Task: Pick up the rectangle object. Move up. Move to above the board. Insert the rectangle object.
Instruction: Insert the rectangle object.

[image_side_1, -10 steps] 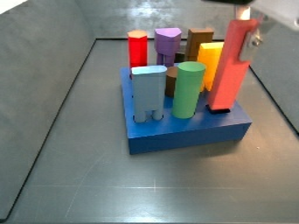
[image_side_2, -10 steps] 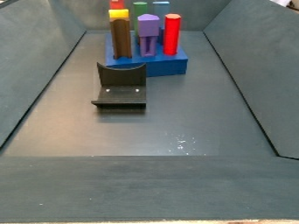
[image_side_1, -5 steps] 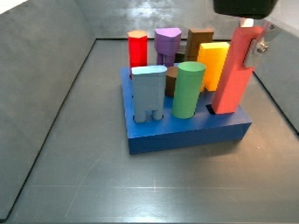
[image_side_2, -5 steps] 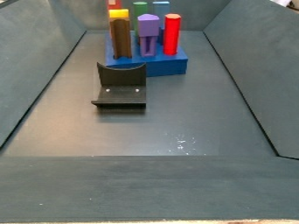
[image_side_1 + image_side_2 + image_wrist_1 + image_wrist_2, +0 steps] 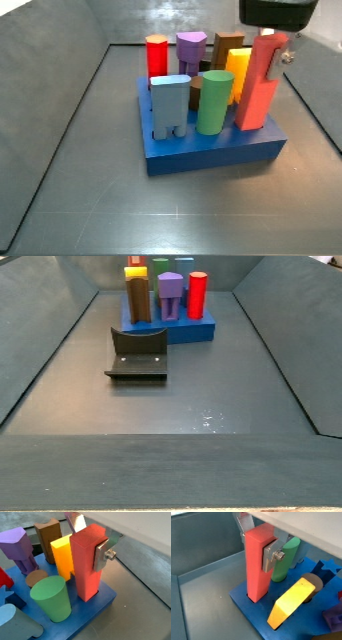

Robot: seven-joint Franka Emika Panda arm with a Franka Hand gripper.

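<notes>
The rectangle object (image 5: 87, 562) stood upright in its hole at a corner of the board (image 5: 100, 604), its salmon-red foot already below the blue top in both wrist views, with the yellow block (image 5: 62, 556) just beside it and the green cylinder (image 5: 52, 598) near. My gripper (image 5: 90, 539) was clamped on the bar's upper part, one silver finger (image 5: 103, 553) flat against a side face; in a side view the gripper (image 5: 274, 35) sat right over the bar's top. I judged the insertion only just begun, so doing it well meant pressing straight down without tilting, keeping the bar's faces square to the hole and clear of the yellow block. The bar had not yet bottomed out, so I meant to ease down gently and part the fingers only once it stood firm, then lift straight up so nothing dragged it back out.
</notes>
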